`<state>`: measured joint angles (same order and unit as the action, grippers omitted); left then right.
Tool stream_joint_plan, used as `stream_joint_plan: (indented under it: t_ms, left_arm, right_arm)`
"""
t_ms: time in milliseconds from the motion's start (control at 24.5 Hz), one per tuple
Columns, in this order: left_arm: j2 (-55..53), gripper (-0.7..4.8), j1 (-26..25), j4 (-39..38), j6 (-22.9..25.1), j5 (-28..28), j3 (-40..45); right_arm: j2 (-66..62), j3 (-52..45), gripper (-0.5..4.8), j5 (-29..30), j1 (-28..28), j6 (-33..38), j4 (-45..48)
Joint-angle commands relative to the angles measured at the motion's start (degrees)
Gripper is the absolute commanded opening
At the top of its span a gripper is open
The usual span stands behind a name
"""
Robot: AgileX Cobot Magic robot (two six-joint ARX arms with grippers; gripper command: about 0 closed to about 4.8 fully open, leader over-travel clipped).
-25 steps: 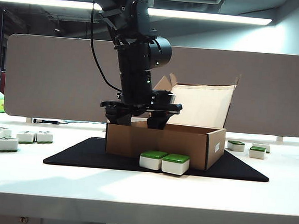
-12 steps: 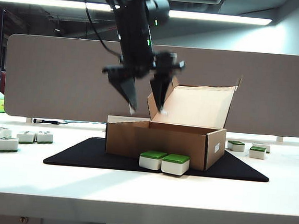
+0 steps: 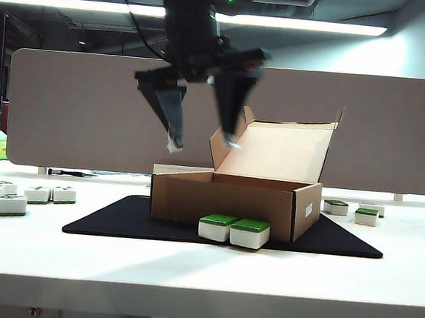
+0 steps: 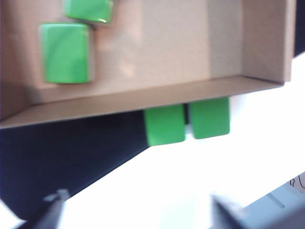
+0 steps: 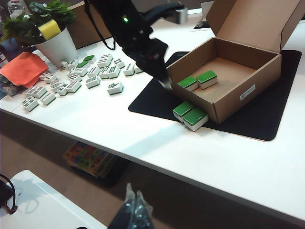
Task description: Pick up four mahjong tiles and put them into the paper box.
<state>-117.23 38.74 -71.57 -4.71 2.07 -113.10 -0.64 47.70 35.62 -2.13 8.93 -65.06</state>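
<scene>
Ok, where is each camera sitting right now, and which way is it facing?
Exterior: at table height in front, facing the paper box; the left tool hangs open above it.
Left wrist: looks straight down into the box at two green mahjong tiles; its fingertips show.
Right wrist: high and off to the side, looking across the table; the right tool shows, shut.
All share the two tiles in front of the box.

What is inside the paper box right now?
Two green-backed mahjong tiles lie side by side on the floor of the paper box, near one corner. The rest of the visible floor is bare; the near wall hides a strip.
</scene>
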Motion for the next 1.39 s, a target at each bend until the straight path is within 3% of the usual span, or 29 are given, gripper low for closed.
stream_joint_plan:
  t_ms: [41, 612, 816, 1102, 1387]
  left_arm:
    - [-2.1, 4.77, 1.7, 1.4, -0.5, 0.6, -0.1]
    - [-11.0, 4.77, 3.8, 4.5, -1.0, 1.0, -0.1]
    - [-11.0, 4.76, 3.8, 7.2, -3.0, 8.7, -0.1]
    - [-11.0, 4.75, 3.8, 7.5, -3.3, 2.8, -0.1]
    - [-11.0, 4.76, 4.5, 7.6, -3.3, 3.3, -0.1]
  right_arm:
    - [0.7, 0.2, -0.01, -0.1, 0.0, -0.2, 0.6]
    - [0.7, 0.2, -0.01, -0.1, 0.0, -0.2, 0.6]
    - [0.7, 0.2, -0.01, -0.1, 0.0, -0.2, 0.6]
    - [0.7, 0.2, -0.01, -0.1, 0.0, -0.2, 0.6]
    - [0.7, 0.2, -0.01, -0.1, 0.0, -0.2, 0.6]
